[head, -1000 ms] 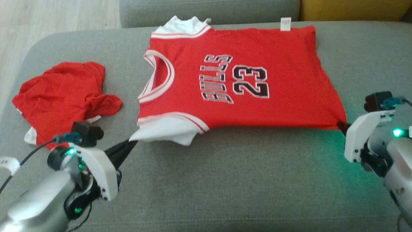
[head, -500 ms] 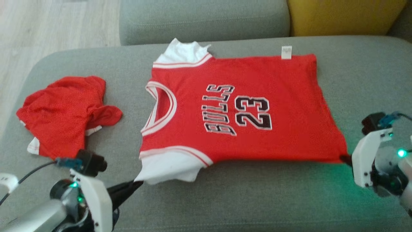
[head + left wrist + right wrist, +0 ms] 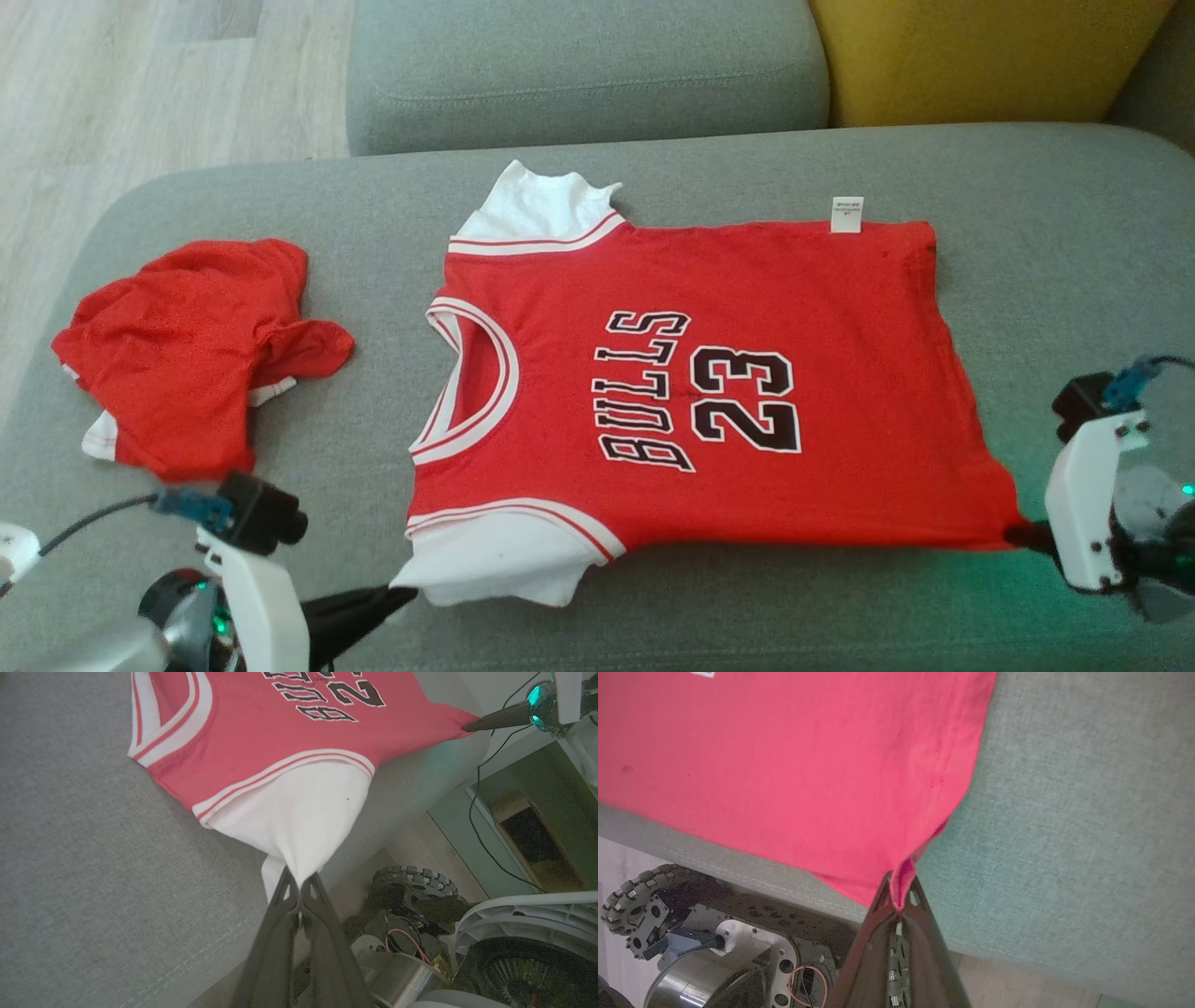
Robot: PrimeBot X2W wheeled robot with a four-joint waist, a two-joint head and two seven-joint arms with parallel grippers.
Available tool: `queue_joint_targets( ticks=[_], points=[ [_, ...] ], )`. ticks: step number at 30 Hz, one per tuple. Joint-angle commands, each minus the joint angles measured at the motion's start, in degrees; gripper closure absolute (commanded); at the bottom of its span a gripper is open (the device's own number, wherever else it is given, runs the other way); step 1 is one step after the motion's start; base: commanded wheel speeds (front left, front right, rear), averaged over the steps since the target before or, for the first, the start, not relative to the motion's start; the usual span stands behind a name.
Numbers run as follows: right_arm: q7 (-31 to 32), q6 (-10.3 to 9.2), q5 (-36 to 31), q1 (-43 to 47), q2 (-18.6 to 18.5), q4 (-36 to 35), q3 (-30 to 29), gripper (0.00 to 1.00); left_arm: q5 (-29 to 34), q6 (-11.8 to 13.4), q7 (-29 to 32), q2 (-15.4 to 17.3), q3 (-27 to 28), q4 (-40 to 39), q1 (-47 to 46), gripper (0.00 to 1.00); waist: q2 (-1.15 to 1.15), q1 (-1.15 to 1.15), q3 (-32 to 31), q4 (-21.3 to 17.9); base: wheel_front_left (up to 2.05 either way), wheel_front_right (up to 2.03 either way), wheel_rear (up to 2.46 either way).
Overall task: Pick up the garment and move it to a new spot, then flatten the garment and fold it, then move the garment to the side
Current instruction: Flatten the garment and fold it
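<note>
A red basketball jersey (image 3: 709, 392) printed BULLS 23 is lying spread flat across the middle of a grey sofa seat (image 3: 747, 625). Its neck opening is pointing toward the seat's left end and its hem toward the right end.

The left gripper (image 3: 403, 592) is pinching the tip of the white sleeve (image 3: 495, 565) nearest the seat's front edge, its jaws closed tight on the cloth. The right gripper (image 3: 1016, 536) is clamping the hem corner nearest that same front edge, jaws likewise closed on red fabric. Between the two grips, the jersey's near side is running taut and almost straight, just back from the front edge. The held corners seem to be lifting slightly off the seat, though the wrist views make this hard to judge.

A strip of bare seat is showing along the front edge. Wider bare cushion is lying at the seat's right end and along its back, up to a grey back cushion (image 3: 579, 75) and a yellow cushion (image 3: 980, 56).

At the seat's left end, a crumpled red garment (image 3: 187, 355) is sitting apart from the jersey, with bare seat between them. Pale wood floor (image 3: 140, 75) is showing beyond that end.
</note>
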Motion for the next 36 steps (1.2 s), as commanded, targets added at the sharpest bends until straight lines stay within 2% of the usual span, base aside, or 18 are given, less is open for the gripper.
queue_joint_targets(
  ticks=[1, 7, 17, 27, 36],
  points=[
    [-0.07, -0.04, 0.08, -0.5, -2.5, -1.56, -1.87, 1.0, -0.32, 0.38, -1.06, 2.75, 3.68, -1.4, -3.09, 1.0, 0.0, 0.0, 0.2, -0.04, 0.0, 0.0, 0.0],
    [-0.66, -0.04, -1.92, -1.4, -1.39, -2.2, -4.24, 1.0, 0.17, 0.79, -2.24, 2.6, 5.38, -1.55, -5.08, 1.0, 0.0, 0.0, 0.75, -0.2, 0.0, 0.0, 0.0],
    [-2.22, -0.04, -6.84, -7.29, 2.73, -0.26, -8.94, 1.0, -0.24, 0.93, -3.03, -0.34, 8.92, -0.27, -11.31, 1.0, 0.0, 0.0, 5.01, -0.55, 0.0, 0.0, 0.0],
    [-3.38, -0.04, -12.34, -14.36, 7.18, 3.97, -10.1, 1.0, 1.4, 0.35, -1.17, -5.21, 9.34, 7.62, -19.88, 1.0, 0.0, 0.0, 11.8, -1.19, 0.0, 0.0, 0.0],
    [-5.64, -0.04, -13.68, -18.0, 10.0, 7.6, -9.94, 1.0, 2.06, 0.05, -1.28, -9.05, 8.46, 14.24, -25.69, 1.0, 0.0, 0.0, 15.19, -2.0, 0.0, 0.0, 0.0]
  ],
)
